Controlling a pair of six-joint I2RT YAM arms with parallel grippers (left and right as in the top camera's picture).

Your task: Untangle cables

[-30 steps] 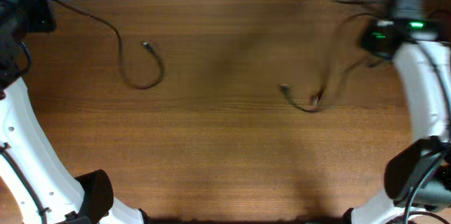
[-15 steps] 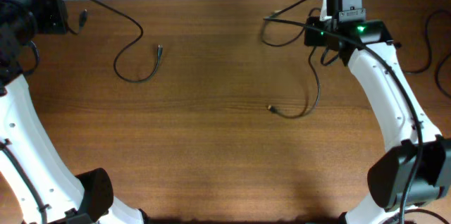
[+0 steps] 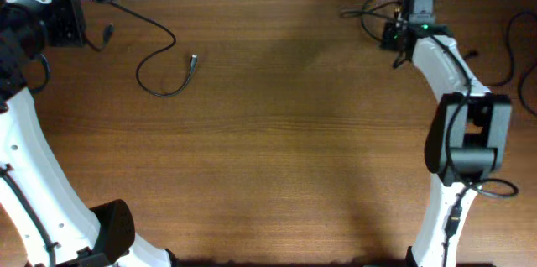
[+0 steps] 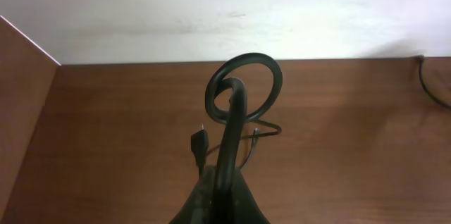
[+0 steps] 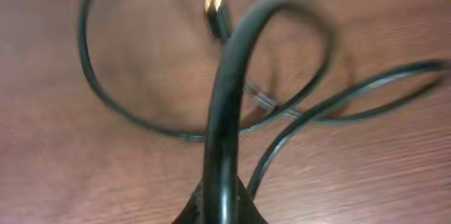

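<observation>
One black cable (image 3: 164, 91) runs from my left gripper (image 3: 84, 25) at the far left, curves over the table and ends in a small plug (image 3: 193, 60). In the left wrist view the left gripper (image 4: 222, 185) is shut on this cable, which forms a ring (image 4: 243, 86) above the jaws, with a plug (image 4: 199, 141) hanging beside it. My right gripper (image 3: 392, 34) is right of centre, near the back of the table, shut on a second cable (image 3: 362, 11) bunched there. In the right wrist view this cable (image 5: 225, 111) rises from the right gripper (image 5: 222, 199) and loops on the wood, with a gold-pronged plug (image 5: 215, 2) showing.
The wooden table (image 3: 277, 149) ends at a white wall along the far side. Thicker black wiring (image 3: 512, 49) lies at the right edge. The arm bases stand at the front left (image 3: 109, 233) and front right (image 3: 466, 145).
My right arm has moved toward the back of the table and slightly inward, taking its cable with it; the loose end that lay mid-table is gone from there. The left arm and its cable have barely moved.
</observation>
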